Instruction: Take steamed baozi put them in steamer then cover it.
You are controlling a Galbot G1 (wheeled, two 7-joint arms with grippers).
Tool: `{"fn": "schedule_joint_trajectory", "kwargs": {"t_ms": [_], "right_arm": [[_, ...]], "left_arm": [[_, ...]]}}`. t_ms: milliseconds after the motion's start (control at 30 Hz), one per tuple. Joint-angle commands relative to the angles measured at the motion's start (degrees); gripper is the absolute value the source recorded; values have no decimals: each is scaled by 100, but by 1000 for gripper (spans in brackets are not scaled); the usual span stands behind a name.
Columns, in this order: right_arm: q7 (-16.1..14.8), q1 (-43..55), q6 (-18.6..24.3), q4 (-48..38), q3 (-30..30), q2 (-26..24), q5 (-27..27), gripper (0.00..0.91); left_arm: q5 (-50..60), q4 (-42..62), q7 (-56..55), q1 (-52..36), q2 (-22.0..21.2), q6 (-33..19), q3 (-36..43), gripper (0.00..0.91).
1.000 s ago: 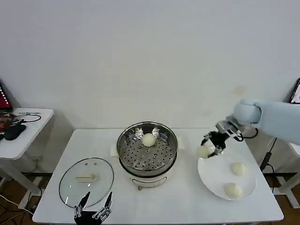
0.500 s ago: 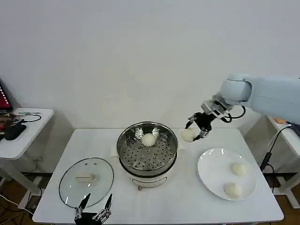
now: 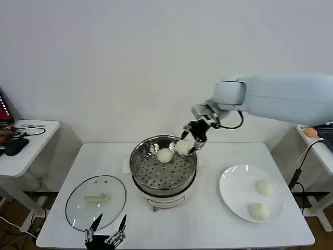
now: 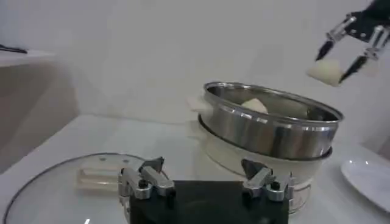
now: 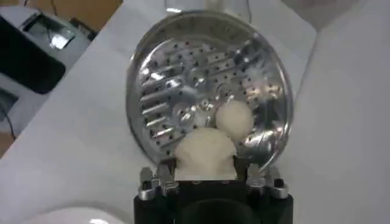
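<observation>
A white table (image 3: 208, 229) fills the lower half of the head view. At its centre stands the steamer (image 3: 163, 167), with one bun (image 3: 165, 155) resting toward the back of its perforated floor. Above the steamer's right rear rim, the right gripper (image 3: 188, 144) is closed around a second bun (image 3: 182, 148), held in the air. At lower right, a white plate (image 3: 234, 192) holds two more buns (image 3: 265, 187). At lower left, the glass lid (image 3: 95, 201) lies flat on the table. Just below it, at the bottom edge, the left gripper (image 3: 105, 237) waits with fingers spread, holding nothing.
</observation>
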Motion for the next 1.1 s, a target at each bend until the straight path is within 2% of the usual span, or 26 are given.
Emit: {"fn": "schedule_joint_trajectory", "kwargs": {"t_ms": [33, 367, 500, 1100], "right_arm": [[183, -124, -384, -192, -39, 729, 648, 645], [581, -606, -1014, -463, 88, 1173, 1198, 645], [662, -723, -1159, -542, 120, 1266, 1193, 645], [851, -1328, -1383, -1003, 262, 1675, 1114, 645]], "left_arm": [[0, -20, -7, -2, 5, 6, -10, 907], [42, -70, -22, 7, -22, 14, 75, 907], [39, -107, -28, 18, -25, 18, 80, 907], [36, -158, -31, 1, -43, 34, 157, 907]]}}
